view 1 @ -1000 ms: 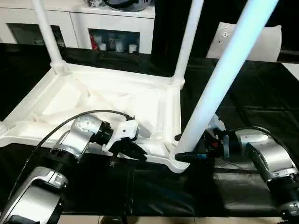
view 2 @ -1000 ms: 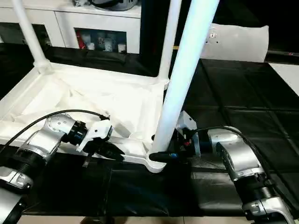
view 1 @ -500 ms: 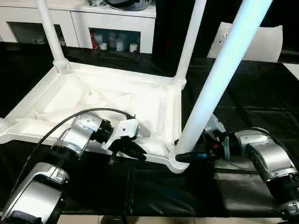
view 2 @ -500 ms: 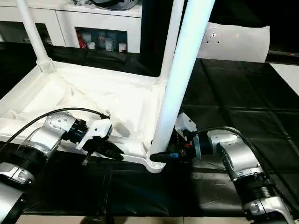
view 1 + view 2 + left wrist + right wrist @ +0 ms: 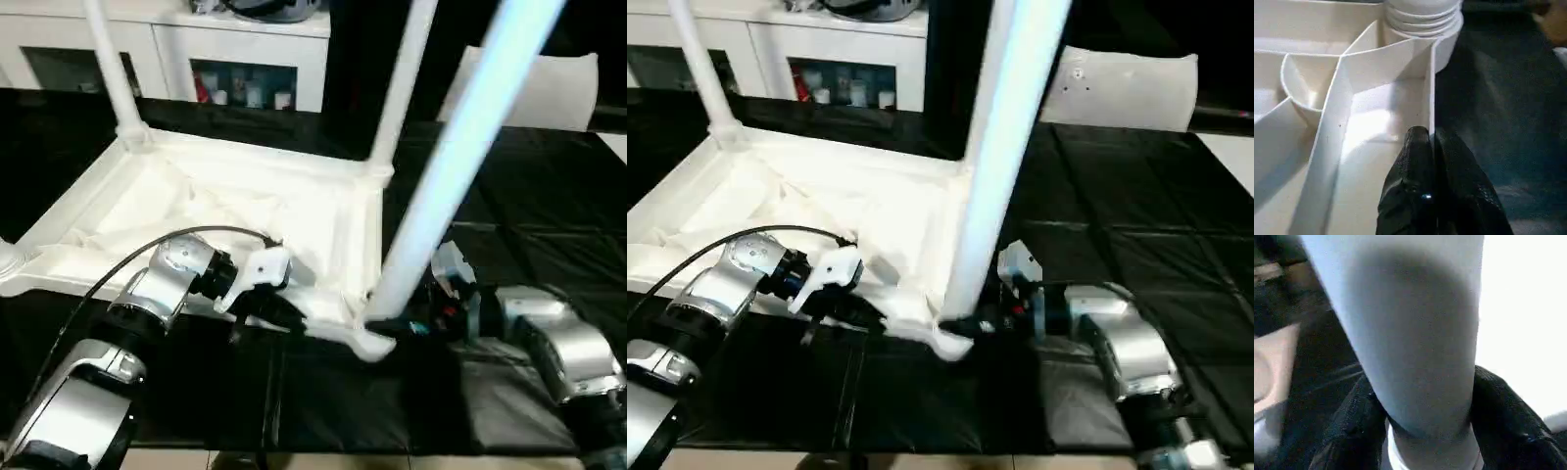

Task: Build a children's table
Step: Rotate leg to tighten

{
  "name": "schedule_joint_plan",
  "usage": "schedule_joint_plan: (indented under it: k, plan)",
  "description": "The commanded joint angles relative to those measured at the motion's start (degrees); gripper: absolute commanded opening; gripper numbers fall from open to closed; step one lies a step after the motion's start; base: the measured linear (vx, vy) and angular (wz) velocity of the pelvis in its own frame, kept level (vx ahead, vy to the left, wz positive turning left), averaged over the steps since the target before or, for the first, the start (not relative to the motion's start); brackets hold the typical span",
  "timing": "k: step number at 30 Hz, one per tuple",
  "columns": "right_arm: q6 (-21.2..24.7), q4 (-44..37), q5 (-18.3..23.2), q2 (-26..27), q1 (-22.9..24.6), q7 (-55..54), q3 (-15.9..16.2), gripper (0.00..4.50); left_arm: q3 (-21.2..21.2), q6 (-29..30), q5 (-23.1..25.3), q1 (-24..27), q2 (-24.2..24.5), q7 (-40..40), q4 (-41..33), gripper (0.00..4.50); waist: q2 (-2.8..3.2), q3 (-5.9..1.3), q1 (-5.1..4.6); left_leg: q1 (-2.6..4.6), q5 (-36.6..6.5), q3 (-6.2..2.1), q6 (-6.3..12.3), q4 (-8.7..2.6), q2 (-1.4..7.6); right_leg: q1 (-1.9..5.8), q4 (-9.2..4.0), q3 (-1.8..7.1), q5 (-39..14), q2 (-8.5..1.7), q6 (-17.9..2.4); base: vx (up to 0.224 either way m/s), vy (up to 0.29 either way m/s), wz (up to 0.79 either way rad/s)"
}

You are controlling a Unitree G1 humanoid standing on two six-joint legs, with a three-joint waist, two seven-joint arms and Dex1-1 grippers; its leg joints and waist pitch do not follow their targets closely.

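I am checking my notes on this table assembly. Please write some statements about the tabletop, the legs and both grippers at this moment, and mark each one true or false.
1. The tabletop lies upside down, ribbed underside facing up. True.
2. The right gripper has its two fingers on either side of the near leg, low down by its base. True.
3. The left gripper is wide open above the tabletop. False: its fingers are closed on the thin rim wall of the tabletop.
4. No leg stands in the far corners. False: a far left leg and a far right leg rise from the far sockets.
5. The tabletop rests on a black surface. True.
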Motion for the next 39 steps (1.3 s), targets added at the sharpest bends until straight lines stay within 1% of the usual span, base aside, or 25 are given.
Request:
schedule_joint_plan:
  k: [1,2,3,4,5,6,8,9,11,12,14,15,16,17,19,20,23,25,26,27,28,31,33,35,39]
  plan:
    - [4.0,-0.7,-2.5,7.2,0.9,-11.2,3.5,2.03,-0.2,4.9,-0.2,-0.2,-7.2,10.9,0.1,0.00,0.38,-1.52,-0.97,2.19,-26.4,-3.59,-4.81,-5.64,5.42,-0.31,-6.41,3.50,-32.4,-6.18,-9.2,-0.060,0.004,-0.06]
    - [4.0,-0.7,-2.5,7.2,0.9,-11.2,3.5,2.03,-0.2,4.9,-0.2,-0.2,-7.2,10.9,0.1,0.00,0.29,-1.22,-1.36,2.53,-29.3,-3.82,-5.35,-5.50,5.17,-0.75,-7.04,3.24,-36.3,-6.24,-8.1,-0.065,0.020,-0.10]
    - [5.7,-1.1,-3.6,10.0,1.1,-16.2,3.2,2.01,0.7,6.8,-0.3,-0.3,-9.5,14.9,0.1,0.00,0.22,-1.02,-2.09,3.04,-33.3,-4.55,-6.01,-5.39,5.02,-0.76,-7.67,2.68,-41.9,-6.36,-5.6,-0.065,0.020,-0.10]
    - [7.0,-1.4,-4.3,12.3,1.3,-19.9,2.9,2.01,1.4,8.3,-0.4,-0.4,-11.4,18.3,0.0,0.00,0.39,-1.10,-2.59,3.06,-35.7,-4.99,-6.45,-5.56,4.95,-0.45,-7.99,2.03,-43.1,-6.28,-4.4,-0.043,0.051,-0.15]
    - [7.8,-1.6,-5.1,14.1,1.4,-22.8,2.8,2.00,1.9,9.1,-0.4,-0.5,-12.9,20.9,-0.1,0.00,0.43,-1.01,-2.95,2.92,-36.6,-5.07,-6.63,-5.85,5.00,-0.33,-8.04,1.85,-42.6,-6.14,-4.1,-0.037,0.067,-0.12]
    - [7.8,-1.6,-5.1,14.1,1.4,-22.9,2.8,2.00,1.9,9.1,-0.4,-0.5,-13.0,21.0,-0.1,0.00,0.79,-1.12,-3.58,3.31,-39.3,-5.30,-7.15,-6.32,4.95,-0.10,-8.38,1.20,-40.6,-5.95,-3.7,-0.037,0.067,-0.12]
    - [8.9,-1.5,-6.1,16.5,1.1,-26.8,2.4,1.99,2.5,10.6,-0.8,-0.7,-14.9,23.8,-0.4,0.00,0.74,-0.93,-4.14,3.64,-40.6,-5.25,-7.12,-6.50,4.77,-0.27,-8.70,1.12,-40.2,-5.82,-3.5,-0.028,0.064,-0.06]
    - [9.7,-1.0,-7.2,19.0,0.5,-31.0,1.9,1.99,3.2,11.9,-1.1,-0.9,-17.0,26.5,-0.9,0.00,1.13,-0.94,-4.31,4.04,-41.4,-5.44,-6.85,-6.50,4.56,-0.23,-9.25,0.90,-40.9,-6.11,-3.2,-0.027,0.062,-0.05]
    - [10.8,-0.8,-7.5,22.2,-0.5,-36.0,0.9,1.98,3.8,13.8,-1.2,-1.0,-19.4,29.2,-2.1,0.00,1.01,-0.89,-5.02,3.81,-42.6,-5.75,-7.06,-6.95,4.46,-0.02,-9.38,0.37,-40.6,-5.89,-2.8,-0.033,0.064,-0.10]
    - [11.2,-0.8,-7.3,23.5,-1.1,-37.6,0.6,1.98,3.7,14.1,-1.0,-0.9,-20.2,29.8,-2.9,0.00,1.55,-0.85,-5.37,3.13,-45.8,-5.84,-7.92,-8.33,4.75,0.94,-8.09,0.19,-34.7,-5.15,-3.4,-0.032,0.068,-0.11]
    - [10.8,-1.4,-6.9,23.6,-0.8,-37.3,0.9,1.98,3.4,14.3,-0.7,-0.6,-20.2,29.3,-3.7,0.00,1.62,-0.96,-5.33,2.62,-47.8,-5.02,-8.30,-10.00,4.88,1.57,-6.42,0.33,-29.5,-4.33,-4.1,-0.016,0.037,-0.05]
    - [10.6,-1.8,-6.8,23.7,-0.7,-37.1,1.0,1.98,3.3,14.5,-0.5,-0.4,-20.2,29.0,-4.2,0.00,1.72,-1.03,-5.16,2.74,-47.7,-4.64,-8.41,-10.07,4.69,1.22,-6.31,0.61,-29.2,-4.31,-4.4,-0.036,0.054,-0.04]
    - [10.6,-1.9,-6.8,23.7,-0.6,-37.0,1.1,1.98,3.3,14.6,-0.5,-0.4,-20.2,28.9,-4.3,0.00,1.65,-1.02,-5.12,4.15,-46.6,-4.14,-8.41,-8.77,4.16,-0.31,-7.82,0.98,-31.6,-4.99,-4.7,0.000,0.000,0.00]
    - [10.0,-2.7,-7.0,23.4,-0.1,-36.8,1.3,2.33,2.9,14.6,0.2,0.1,-19.7,28.4,-5.1,0.00,1.39,-1.01,-5.27,4.47,-45.2,-4.28,-7.76,-7.93,3.95,-0.61,-8.50,1.18,-33.3,-5.63,-4.5,0.000,0.000,0.00]
    - [10.0,-2.7,-7.0,23.4,-0.1,-36.8,1.3,2.68,2.9,14.6,0.2,0.1,-19.7,28.3,-5.2,0.00,0.95,-0.78,-4.76,3.97,-37.1,-5.07,-4.22,-6.34,4.10,-0.10,-10.12,1.98,-39.1,-7.91,-3.2,0.000,0.000,0.00]
    - [8.6,-3.5,-7.1,22.2,0.5,-35.5,1.2,2.70,2.4,14.2,0.8,0.9,-18.5,27.0,-6.1,0.00,1.33,-0.78,-4.59,3.86,-36.1,-5.23,-3.93,-6.40,4.23,0.10,-10.09,2.02,-39.2,-7.95,-3.0,0.000,0.000,0.00]
    - [5.5,-5.2,-6.5,16.7,1.2,-29.6,-0.9,2.84,1.8,13.1,0.8,2.6,-13.6,22.1,-8.2,0.00,1.41,-1.23,-4.48,3.23,-35.2,-4.99,-4.59,-7.65,4.94,0.51,-8.46,2.43,-29.7,-6.62,-4.5,0.000,0.000,0.00]
    - [5.1,-5.6,-6.0,14.9,1.3,-27.6,-1.4,3.18,1.7,12.7,0.7,3.1,-12.2,20.7,-8.7,0.00,1.24,-1.58,-4.37,2.96,-31.1,-4.16,-4.10,-7.65,4.85,0.57,-7.41,2.84,-19.5,-6.28,-7.8,0.000,0.000,0.00]
    - [4.9,-5.7,-5.9,14.2,1.3,-26.7,-1.5,3.21,1.7,12.4,0.7,3.2,-11.7,20.0,-8.8,0.00,1.09,-1.73,-4.31,2.75,-28.8,-3.90,-3.35,-7.44,4.78,0.80,-7.15,2.97,-17.3,-6.42,-8.6,0.000,0.000,0.00]
    - [3.5,-6.5,-5.1,9.6,1.8,-21.4,-1.9,3.40,1.4,10.3,0.7,4.0,-8.7,16.1,-9.4,0.00,0.56,-1.97,-3.88,2.21,-23.1,-3.46,-0.91,-6.94,4.73,1.35,-6.94,3.20,-14.3,-6.93,-9.5,0.000,0.000,0.00]
    - [3.5,-6.5,-5.1,9.6,1.8,-21.4,-1.9,3.40,1.4,10.3,0.7,4.0,-8.7,16.1,-9.4,0.00,0.64,-1.94,-3.61,2.16,-19.8,-3.03,1.44,-6.52,4.86,1.25,-6.99,3.32,-14.2,-6.92,-10.0,0.000,0.000,0.00]
    - [1.0,-6.4,-4.2,3.4,2.3,-12.6,-2.0,3.68,1.0,8.1,0.7,4.7,-5.4,11.6,-10.0,0.00,0.19,-2.12,-3.47,1.70,-19.4,-2.83,2.41,-5.94,4.64,1.26,-7.15,3.16,-20.7,-6.83,-10.0,0.017,-0.020,0.00]
    - [0.5,-5.8,-3.0,0.2,2.0,-7.1,-2.3,3.86,0.6,7.0,0.2,5.0,-3.8,8.1,-10.6,0.00,0.27,-2.63,-3.02,1.90,-15.3,-2.37,3.73,-5.56,4.80,0.92,-6.39,3.20,-14.6,-6.39,-11.6,0.068,-0.086,0.04]
    - [0.6,-5.7,-2.4,-1.1,1.7,-4.4,-2.3,4.08,0.3,5.8,-0.2,5.0,-3.0,5.7,-10.7,0.00,-0.26,-2.56,-2.67,1.68,-13.3,-1.90,5.49,-5.07,4.51,0.90,-6.06,3.10,-11.9,-6.04,-13.0,0.066,-0.076,0.09]
    - [-0.6,-4.7,-1.3,-3.8,0.7,0.2,-1.6,4.41,-0.6,4.4,-1.2,4.6,-1.4,1.5,-10.5,0.00,-0.17,-3.45,-1.68,0.68,-2.6,-1.55,9.05,-3.84,4.64,1.65,-3.44,2.69,2.0,-5.71,-16.7,0.058,-0.073,0.02]
